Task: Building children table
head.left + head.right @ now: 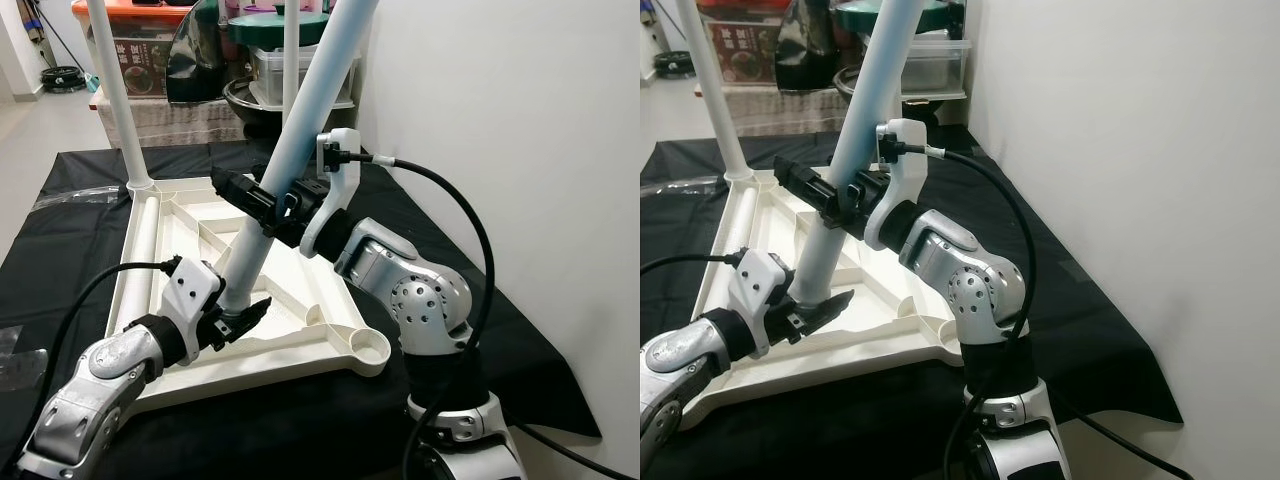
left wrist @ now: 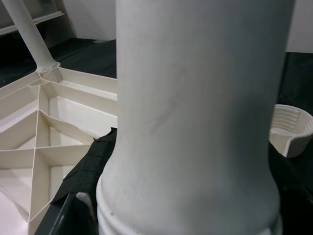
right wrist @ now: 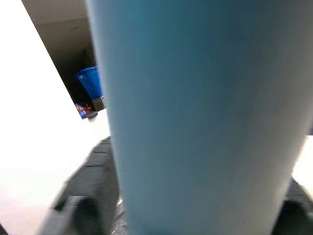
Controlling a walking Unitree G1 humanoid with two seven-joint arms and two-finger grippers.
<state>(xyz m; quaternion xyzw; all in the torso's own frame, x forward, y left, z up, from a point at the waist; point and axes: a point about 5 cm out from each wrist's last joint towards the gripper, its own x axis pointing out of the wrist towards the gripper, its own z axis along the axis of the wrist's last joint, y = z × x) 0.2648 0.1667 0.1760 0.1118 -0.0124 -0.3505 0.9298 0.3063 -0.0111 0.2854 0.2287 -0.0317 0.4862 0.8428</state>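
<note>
The white table top [image 1: 300,362] lies upside down on a black cloth, its ribbed underside facing up. One white leg [image 1: 113,90] stands upright in the far left corner. A second pale leg [image 1: 310,100] leans steeply to the right, its lower end held above the ribs near the front edge. My left gripper [image 1: 238,312] is shut on this leg's base; in the left wrist view the leg [image 2: 195,112] sits right against a black finger [image 2: 85,171]. My right gripper [image 1: 268,205] is shut on the leg's middle, where the leg [image 3: 205,112] looms close.
An open round leg socket [image 1: 366,346] sits at the top's near right corner. The black cloth [image 1: 80,215] covers the work surface. A white wall [image 1: 520,120] stands close on the right. Storage boxes [image 1: 145,50] and bowls crowd the back.
</note>
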